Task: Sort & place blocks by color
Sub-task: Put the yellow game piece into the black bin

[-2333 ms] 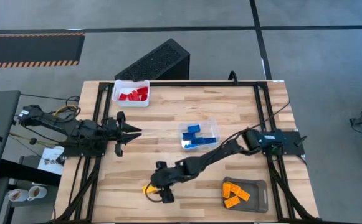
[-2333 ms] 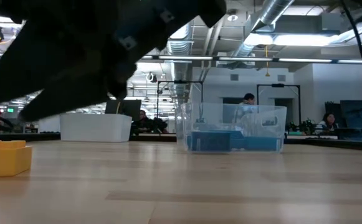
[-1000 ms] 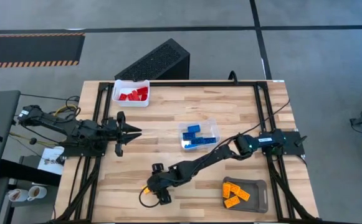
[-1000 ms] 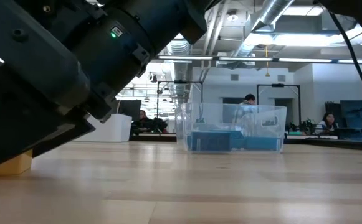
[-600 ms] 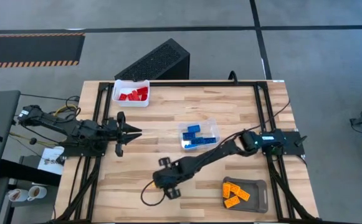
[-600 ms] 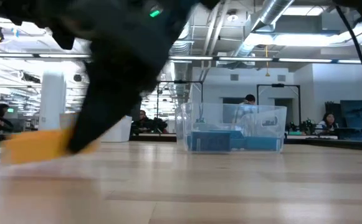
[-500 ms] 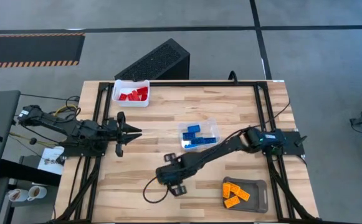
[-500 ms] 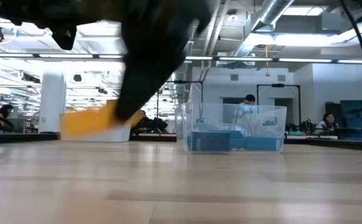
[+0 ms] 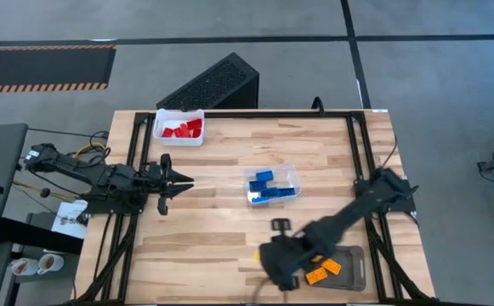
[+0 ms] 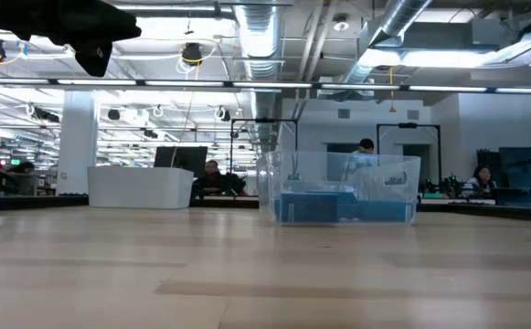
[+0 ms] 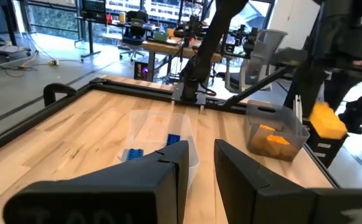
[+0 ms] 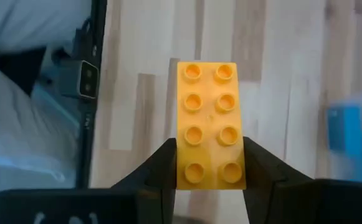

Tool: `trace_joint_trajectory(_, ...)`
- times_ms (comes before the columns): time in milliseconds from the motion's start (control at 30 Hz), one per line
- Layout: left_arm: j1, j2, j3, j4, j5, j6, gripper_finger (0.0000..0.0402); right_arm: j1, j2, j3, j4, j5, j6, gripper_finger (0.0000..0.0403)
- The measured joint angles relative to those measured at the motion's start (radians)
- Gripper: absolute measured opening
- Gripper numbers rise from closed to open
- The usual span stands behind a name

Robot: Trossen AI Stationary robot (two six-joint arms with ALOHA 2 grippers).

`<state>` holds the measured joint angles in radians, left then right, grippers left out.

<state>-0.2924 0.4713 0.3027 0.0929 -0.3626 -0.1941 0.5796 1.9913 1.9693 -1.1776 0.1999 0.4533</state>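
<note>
Wooden slatted tabletop [image 9: 229, 246], near edge first: your right gripper [image 12: 209, 177] is up off the surface just beside the dark grey tray [image 9: 354, 255] at the near right corner, fingers closed on the long sides of a yellow-orange eight-stud plastic brick [image 12: 209, 123]. Bring it fully over the tray w/ the other yellow-orange bricks [image 9: 319, 270] before you let go; release low so it doesn't bounce out. Mid-table, the clear plastic tub [image 9: 290, 172] holds the blue bricks [image 9: 266, 184]; keep clear of it. Far left corner: white tub [image 9: 172, 136] w/ red bricks [image 9: 181, 129]. Left gripper [image 11: 197, 163] waits at the left edge, fingers slightly apart, holding nothing.
</note>
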Motion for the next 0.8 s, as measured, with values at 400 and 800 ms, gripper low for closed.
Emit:
trace_joint_trajectory(400, -0.005, 0.0, 0.0, -0.001, -0.005, -0.01, 0.0061, 0.26, -0.431, -0.731, 0.353, 0.188, 0.629, 0.014)
trace_joint_trajectory(800, -0.005, 0.0, 0.0, -0.009, -0.036, -0.01, 0.0061, 0.409, -0.47, -0.91, 0.373, 0.019, 1.119, 0.0183)
